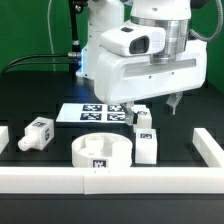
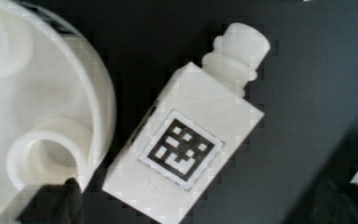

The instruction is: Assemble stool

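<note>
**Leg lies below open jaws, beside the seat**

The gripper hangs above the leg with its jaws apart. One dark finger shows by the seat. The leg lies flat just beside the seat, on the exterior view's right. Its long axis runs near to far, with the threaded end far, toward the marker board. I cannot tell whether leg and seat touch. The other finger is cut off at the wrist view's edge.

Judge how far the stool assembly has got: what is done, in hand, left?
Done: nothing joined; the seat holds no leg yet. In hand: the open gripper hangs over a leg lying beside the seat, gripping nothing. Left: fitting that leg, the second leg at the exterior view's left, and any others.
</note>
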Available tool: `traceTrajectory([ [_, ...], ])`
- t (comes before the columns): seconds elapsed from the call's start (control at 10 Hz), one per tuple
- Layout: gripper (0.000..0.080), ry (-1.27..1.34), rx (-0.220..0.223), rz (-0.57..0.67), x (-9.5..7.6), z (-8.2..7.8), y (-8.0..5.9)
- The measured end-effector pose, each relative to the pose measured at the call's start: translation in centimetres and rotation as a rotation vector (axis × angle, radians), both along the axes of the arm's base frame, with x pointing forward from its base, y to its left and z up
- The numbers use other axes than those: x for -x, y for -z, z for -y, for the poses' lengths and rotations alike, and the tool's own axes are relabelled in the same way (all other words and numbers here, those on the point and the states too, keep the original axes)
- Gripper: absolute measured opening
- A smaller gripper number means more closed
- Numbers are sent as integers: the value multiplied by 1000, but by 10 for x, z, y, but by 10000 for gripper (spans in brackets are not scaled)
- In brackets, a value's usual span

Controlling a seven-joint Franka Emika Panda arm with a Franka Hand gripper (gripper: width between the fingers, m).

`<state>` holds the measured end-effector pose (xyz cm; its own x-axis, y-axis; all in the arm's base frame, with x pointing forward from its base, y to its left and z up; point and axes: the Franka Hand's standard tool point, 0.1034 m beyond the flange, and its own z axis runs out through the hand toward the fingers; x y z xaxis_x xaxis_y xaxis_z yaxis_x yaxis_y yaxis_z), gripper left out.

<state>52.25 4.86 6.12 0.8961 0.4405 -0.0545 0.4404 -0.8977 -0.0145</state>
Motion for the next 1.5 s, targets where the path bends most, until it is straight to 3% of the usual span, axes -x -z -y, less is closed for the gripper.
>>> traceTrajectory([
  [0.2,650,353,1,-4,8,-6,9],
  [0.4,650,501,-19,-12,11,-1,13],
  [0.7,650,503,-21,-16,12,-1,16],
  [1.0,650,547,-11,-54,21,1,44],
  [1.2,650,548,-9,-58,21,-3,47],
  [1.4,400,547,-9,-59,21,-4,48],
  [1.5,400,547,-9,-58,21,-4,48],
])
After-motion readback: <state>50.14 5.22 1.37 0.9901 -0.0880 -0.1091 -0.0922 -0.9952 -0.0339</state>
